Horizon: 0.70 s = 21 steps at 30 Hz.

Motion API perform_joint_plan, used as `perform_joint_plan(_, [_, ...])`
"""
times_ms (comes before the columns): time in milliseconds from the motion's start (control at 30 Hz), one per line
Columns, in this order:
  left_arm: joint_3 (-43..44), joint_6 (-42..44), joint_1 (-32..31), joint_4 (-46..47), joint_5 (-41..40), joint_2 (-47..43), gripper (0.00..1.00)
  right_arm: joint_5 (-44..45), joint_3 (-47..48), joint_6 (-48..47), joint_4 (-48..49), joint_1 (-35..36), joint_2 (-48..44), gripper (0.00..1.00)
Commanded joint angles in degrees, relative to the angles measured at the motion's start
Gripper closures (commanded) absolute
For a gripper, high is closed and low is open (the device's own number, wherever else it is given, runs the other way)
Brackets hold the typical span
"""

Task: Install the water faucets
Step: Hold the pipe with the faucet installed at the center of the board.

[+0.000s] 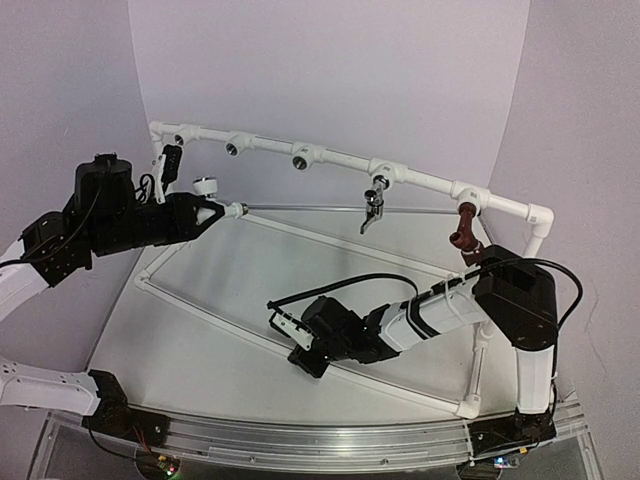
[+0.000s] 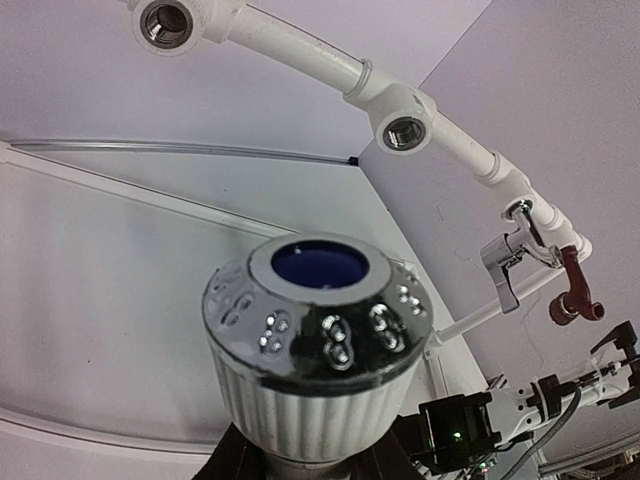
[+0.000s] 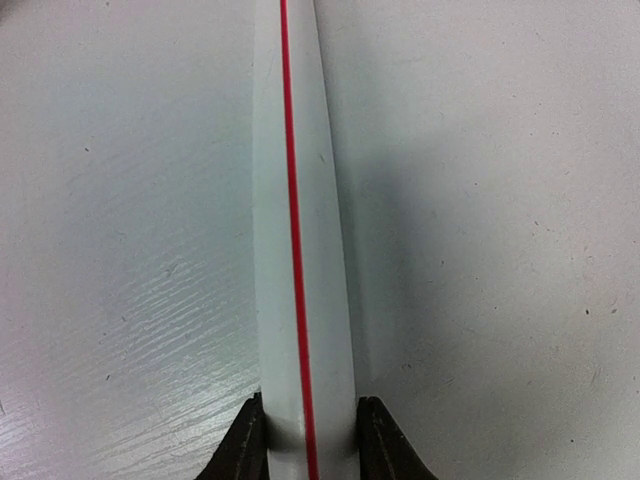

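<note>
My left gripper (image 1: 222, 210), at the left of the top view, is clenched on the white faucet (image 1: 205, 185). In the left wrist view the faucet's ribbed body rises from between my fingers (image 2: 235, 458) at the bottom centre, its chrome ring and blue centre facing the camera. My right gripper (image 1: 300, 350), low in the middle of the top view, grasps a white pipe (image 3: 300, 200) with a red line, one finger pressed against each side. The silver faucet (image 1: 374, 205) hangs from the frame (image 1: 430, 183) right of centre. The red-brown faucet (image 1: 463, 228) hangs further right. Three open sockets (image 1: 301, 160) sit along the frame at upper left.
</note>
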Motion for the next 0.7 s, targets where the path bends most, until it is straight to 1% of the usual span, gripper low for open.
perform_joint_plan(0, [3.7,1.3,0.1,3.7,0.8,0.7,1.0,-3.5,0.7,7.1,-0.2,0.1,0.5,1.0])
perform_joint_plan(67, [4.0,1.1,0.0,4.1,2.4,1.3,1.0,-5.9,1.3,6.5,-0.3,0.1,1.9,1.0])
perform_joint_plan(133, [4.3,0.9,-0.1,4.5,2.7,1.7,1.0,-6.0,1.9,6.2,-0.7,0.1,3.2,1.0])
perform_joint_plan(267, [5.3,2.1,-2.1,5.5,1.6,3.1,1.0,-6.3,-0.2,2.3,1.7,0.1,1.7,1.0])
perform_joint_plan(300, [5.7,2.9,-3.5,5.8,0.0,3.6,1.0,-4.8,-0.4,2.1,2.1,0.1,1.5,1.0])
perform_joint_plan(400, [6.7,7.1,-11.1,7.9,-8.8,5.2,1.0,-0.8,0.8,1.0,2.1,0.1,1.7,1.0])
perform_joint_plan(467, [6.4,9.7,-14.6,11.6,-13.5,5.8,1.0,-0.3,1.3,-0.5,2.2,0.1,1.9,1.0])
perform_joint_plan(533, [4.6,11.9,-17.0,15.8,-18.5,6.0,1.0,0.4,2.0,0.2,2.3,0.1,2.5,1.0])
perform_joint_plan(600, [0.6,15.7,-19.0,24.1,-23.4,4.8,1.0,-0.3,2.5,0.6,2.4,0.1,3.1,1.0])
perform_joint_plan(667, [-4.9,19.0,-20.0,32.4,-26.6,2.6,1.0,-0.7,2.5,0.7,2.6,0.1,3.6,1.0])
